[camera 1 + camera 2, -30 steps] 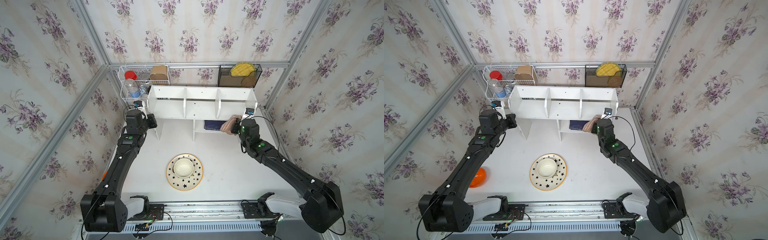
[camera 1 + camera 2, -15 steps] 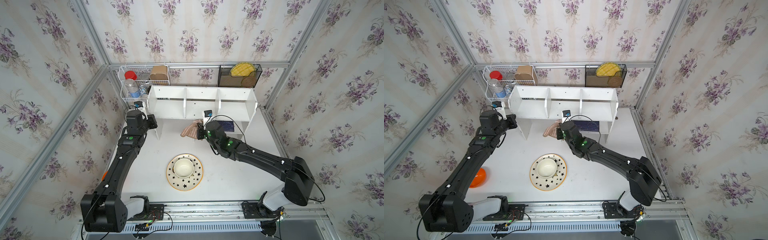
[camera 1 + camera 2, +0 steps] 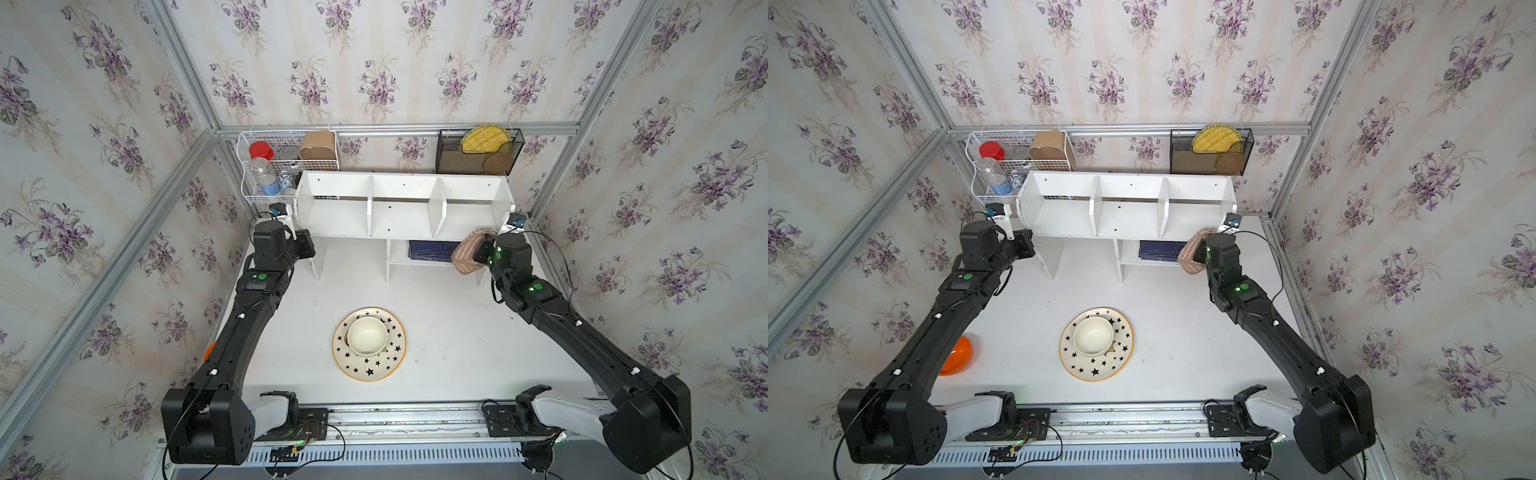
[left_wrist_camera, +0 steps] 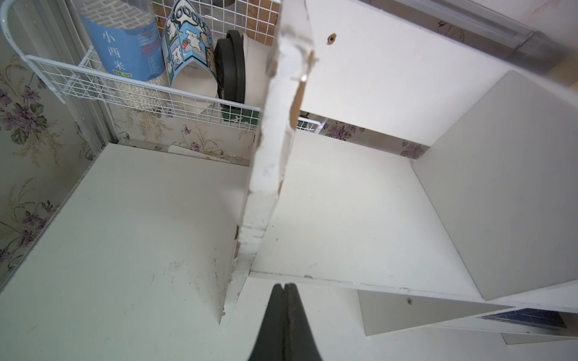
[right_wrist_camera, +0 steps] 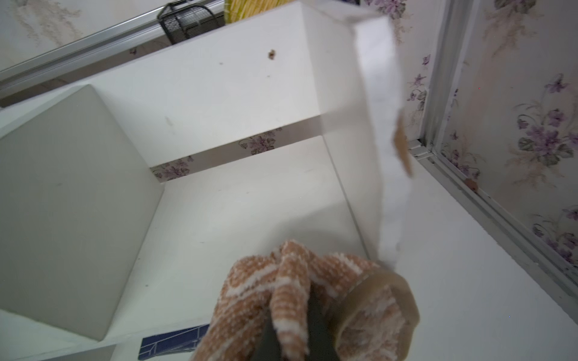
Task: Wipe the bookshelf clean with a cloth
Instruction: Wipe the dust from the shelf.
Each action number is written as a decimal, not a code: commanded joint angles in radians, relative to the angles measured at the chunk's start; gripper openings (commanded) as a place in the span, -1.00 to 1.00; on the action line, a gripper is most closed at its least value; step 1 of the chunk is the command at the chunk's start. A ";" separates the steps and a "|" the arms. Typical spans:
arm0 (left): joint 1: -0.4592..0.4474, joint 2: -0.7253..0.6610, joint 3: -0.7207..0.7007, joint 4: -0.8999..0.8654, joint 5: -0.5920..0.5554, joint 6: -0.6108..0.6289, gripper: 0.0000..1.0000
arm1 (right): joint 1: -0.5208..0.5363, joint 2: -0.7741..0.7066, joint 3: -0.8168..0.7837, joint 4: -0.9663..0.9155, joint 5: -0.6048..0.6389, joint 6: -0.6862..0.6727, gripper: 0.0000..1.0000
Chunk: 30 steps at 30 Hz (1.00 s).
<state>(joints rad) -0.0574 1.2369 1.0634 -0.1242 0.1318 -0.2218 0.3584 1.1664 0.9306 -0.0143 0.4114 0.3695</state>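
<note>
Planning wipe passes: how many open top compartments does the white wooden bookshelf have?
3 in the white wooden bookshelf, side by side in one row: left compartment, middle compartment, right compartment. Both top views show the whole row, so none looks hidden.

"What's the room like from where you stand?"

"Pale striped wallpaper (image 3: 374,62) with purple flower sprigs on all three sides, and grey metal posts (image 3: 179,62) in the corners."

"And lower down?"

"A plain white table (image 3: 457,340), scuffed with dark marks near the back. A white wire rack (image 3: 286,132) and a black mesh basket (image 3: 517,143) hang from the back rail (image 3: 395,128). The light is soft and even"
</note>
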 commanded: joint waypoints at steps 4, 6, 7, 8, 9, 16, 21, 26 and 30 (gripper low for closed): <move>0.001 0.002 -0.003 0.035 0.007 0.022 -1.00 | -0.135 -0.002 -0.099 -0.011 -0.084 0.010 -1.00; 0.001 0.000 -0.003 0.039 0.012 0.019 -1.00 | -0.137 0.028 -0.132 0.006 -0.110 0.016 -1.00; 0.001 0.001 -0.003 0.039 0.014 0.019 -1.00 | -0.136 0.044 -0.152 0.017 -0.126 0.027 -1.00; 0.002 0.000 -0.003 0.040 0.017 0.018 -1.00 | -0.137 0.053 -0.174 0.028 -0.137 0.041 -1.00; 0.001 0.001 -0.003 0.041 0.019 0.017 -1.00 | -0.137 0.060 -0.196 0.043 -0.141 0.056 -1.00; -0.001 0.000 -0.003 0.041 0.024 0.016 -1.00 | -0.137 0.053 -0.172 0.033 -0.150 0.085 -1.00; -0.002 0.002 -0.003 0.041 0.023 0.017 -1.00 | -0.137 -0.004 -0.039 -0.037 -0.101 0.026 -1.00; -0.003 0.001 -0.003 0.039 0.020 0.021 -1.00 | -0.137 0.009 -0.010 -0.056 -0.069 -0.018 -1.00; -0.003 0.001 -0.003 0.038 0.017 0.024 -1.00 | -0.137 0.028 -0.116 -0.014 -0.081 -0.007 -1.00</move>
<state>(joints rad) -0.0601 1.2388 1.0611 -0.1112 0.1497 -0.2111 0.2207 1.1847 0.8738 -0.0341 0.3214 0.3676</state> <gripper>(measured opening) 0.055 0.094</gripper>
